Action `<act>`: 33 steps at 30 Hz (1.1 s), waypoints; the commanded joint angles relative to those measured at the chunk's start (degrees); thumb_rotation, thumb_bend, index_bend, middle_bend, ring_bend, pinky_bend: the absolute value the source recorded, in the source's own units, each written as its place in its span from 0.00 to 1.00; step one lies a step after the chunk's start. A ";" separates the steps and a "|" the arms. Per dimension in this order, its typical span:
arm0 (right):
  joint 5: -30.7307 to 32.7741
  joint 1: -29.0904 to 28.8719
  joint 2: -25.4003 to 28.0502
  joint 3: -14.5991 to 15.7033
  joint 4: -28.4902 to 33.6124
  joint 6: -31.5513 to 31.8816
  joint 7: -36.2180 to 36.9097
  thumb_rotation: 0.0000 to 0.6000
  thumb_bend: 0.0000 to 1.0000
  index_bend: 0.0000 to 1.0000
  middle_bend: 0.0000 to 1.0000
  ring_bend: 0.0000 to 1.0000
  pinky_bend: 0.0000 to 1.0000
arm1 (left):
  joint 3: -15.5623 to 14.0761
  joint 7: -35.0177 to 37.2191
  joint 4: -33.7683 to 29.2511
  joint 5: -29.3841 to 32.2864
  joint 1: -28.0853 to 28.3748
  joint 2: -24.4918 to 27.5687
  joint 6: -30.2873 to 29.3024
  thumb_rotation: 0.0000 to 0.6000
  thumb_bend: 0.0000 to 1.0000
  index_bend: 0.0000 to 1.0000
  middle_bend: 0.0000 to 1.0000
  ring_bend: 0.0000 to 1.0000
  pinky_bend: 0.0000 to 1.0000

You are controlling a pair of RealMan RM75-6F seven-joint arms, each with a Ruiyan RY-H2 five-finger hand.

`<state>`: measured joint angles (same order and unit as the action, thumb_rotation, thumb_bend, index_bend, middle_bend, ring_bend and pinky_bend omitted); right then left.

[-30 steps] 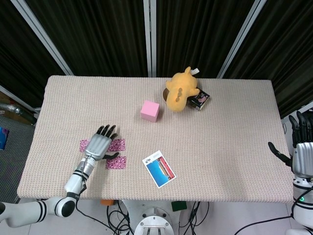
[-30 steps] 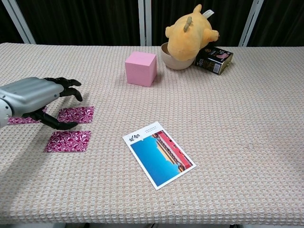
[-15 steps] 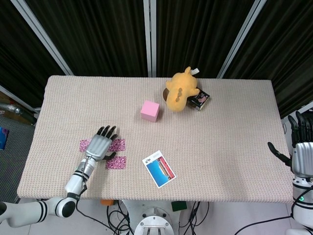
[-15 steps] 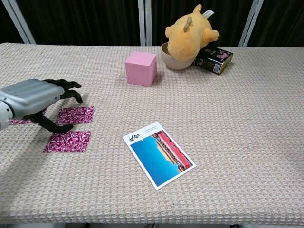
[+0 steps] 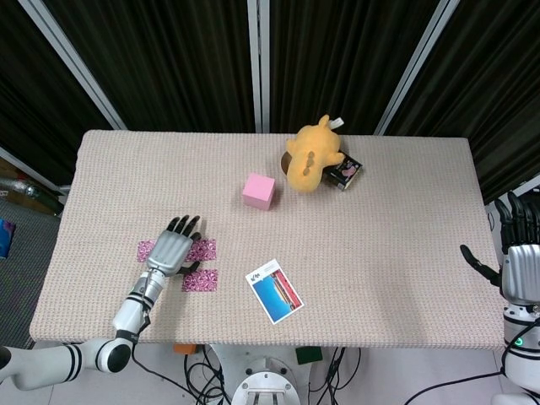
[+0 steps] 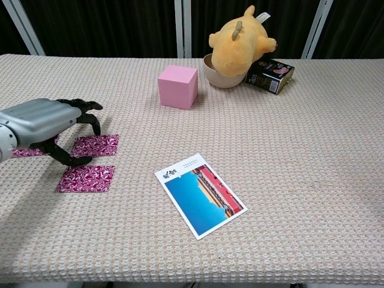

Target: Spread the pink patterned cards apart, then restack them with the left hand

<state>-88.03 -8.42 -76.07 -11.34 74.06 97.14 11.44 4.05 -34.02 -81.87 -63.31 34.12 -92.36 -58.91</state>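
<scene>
The left hand (image 6: 45, 123) has curled its empty fingers slightly over the spread pink cards (image 6: 86, 178), seemingly starting to restack

A beige woven table (image 5: 405, 219) carries three pink patterned cards (image 6: 95, 144) at lower left, a postcard (image 6: 200, 195) bottom centre, and a pink cube (image 6: 177, 86), bowl (image 6: 217, 75) and small box (image 6: 270, 74) toward the top

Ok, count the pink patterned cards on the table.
3 visible: one by the left robot hand's fingertips, one nearer the front edge, one partly under the hand. More could be hidden beneath it.
</scene>
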 commanded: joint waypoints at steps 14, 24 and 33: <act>0.34 0.06 -0.16 -0.03 -0.53 -0.19 0.45 1.00 0.44 0.00 0.00 0.00 0.00 | 0.37 1.55 -0.78 -0.31 -0.08 0.16 -0.89 0.96 0.25 0.35 0.00 0.00 0.10; 0.33 -0.04 -0.28 0.02 -0.59 -0.36 0.42 1.00 0.45 0.00 0.00 0.00 0.00 | 0.48 5.28 -6.02 -1.48 -1.38 3.28 -2.32 0.96 0.25 0.35 0.00 0.00 0.10; 0.14 -0.20 -0.42 0.02 -0.41 -0.31 0.15 1.00 0.44 0.00 0.00 0.00 0.00 | -0.74 4.72 -13.50 0.35 -4.66 5.95 -6.44 0.96 0.25 0.35 0.00 0.00 0.10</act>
<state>-87.89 -8.61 -76.49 -11.31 73.65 96.82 11.59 3.74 -28.92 -94.09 -63.67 30.40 -86.85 -64.24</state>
